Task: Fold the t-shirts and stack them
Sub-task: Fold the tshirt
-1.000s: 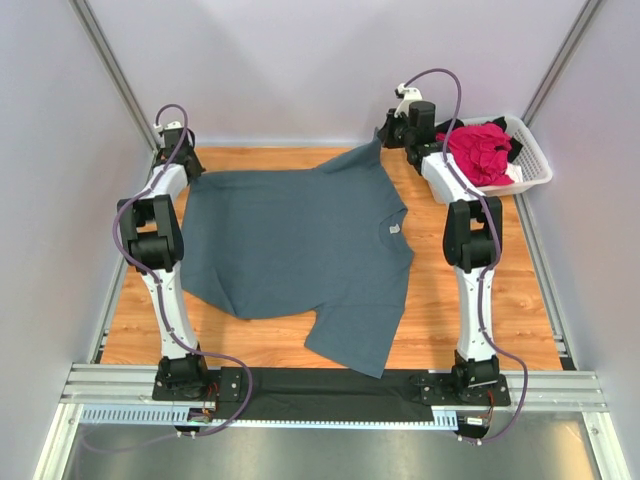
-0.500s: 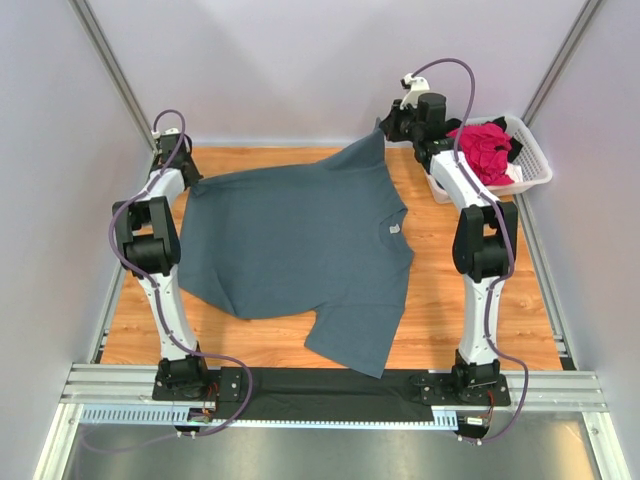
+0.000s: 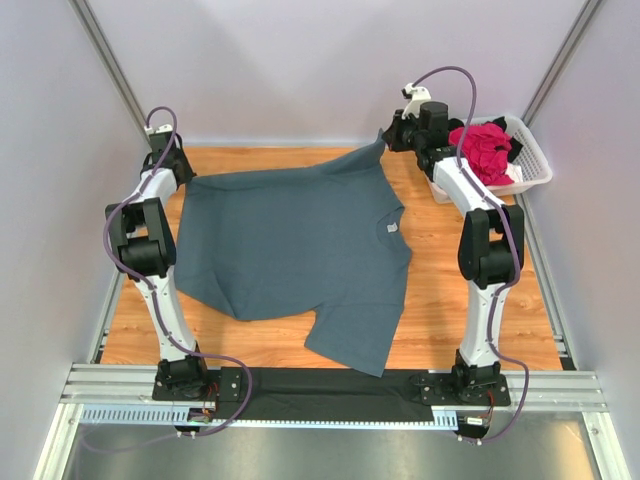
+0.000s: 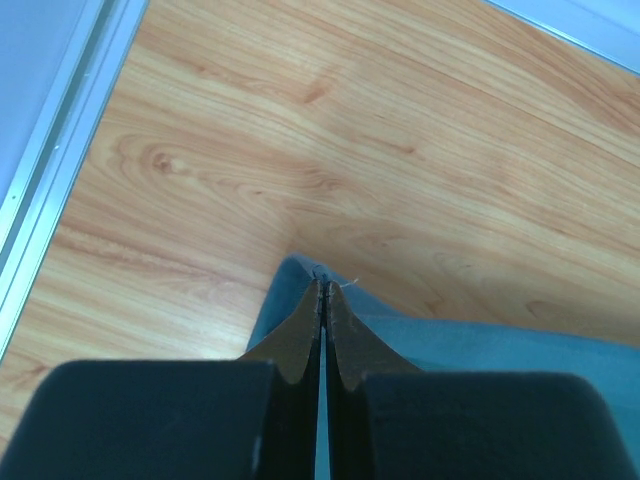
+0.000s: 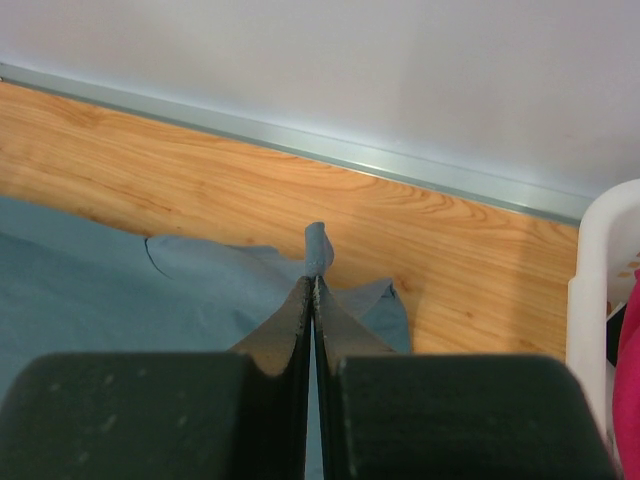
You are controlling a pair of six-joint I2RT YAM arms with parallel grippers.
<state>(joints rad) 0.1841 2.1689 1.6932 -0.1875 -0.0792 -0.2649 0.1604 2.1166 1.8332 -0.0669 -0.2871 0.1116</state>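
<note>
The slate blue-grey t-shirt [image 3: 290,245] lies spread on the wooden table, its small neck label [image 3: 390,228] toward the right. My left gripper [image 3: 183,172] is shut on the shirt's far left corner; the left wrist view shows the cloth [image 4: 480,350] pinched between the closed fingers [image 4: 322,290]. My right gripper [image 3: 386,138] is shut on the far right corner, a sleeve lifted off the table; the right wrist view shows a fold of blue cloth [image 5: 318,245] sticking out past the closed fingertips. A magenta-pink t-shirt [image 3: 480,150] and a black one [image 3: 516,146] lie in the basket.
The white slatted basket [image 3: 535,165] stands at the far right corner, right of my right arm; its rim shows in the right wrist view [image 5: 600,290]. A black mat [image 3: 330,388] lies along the near edge between the arm bases. Walls close in the back and sides.
Both grippers have moved only a little, and the shirt lies much as before; the right arm shifted a little right toward the basket.
</note>
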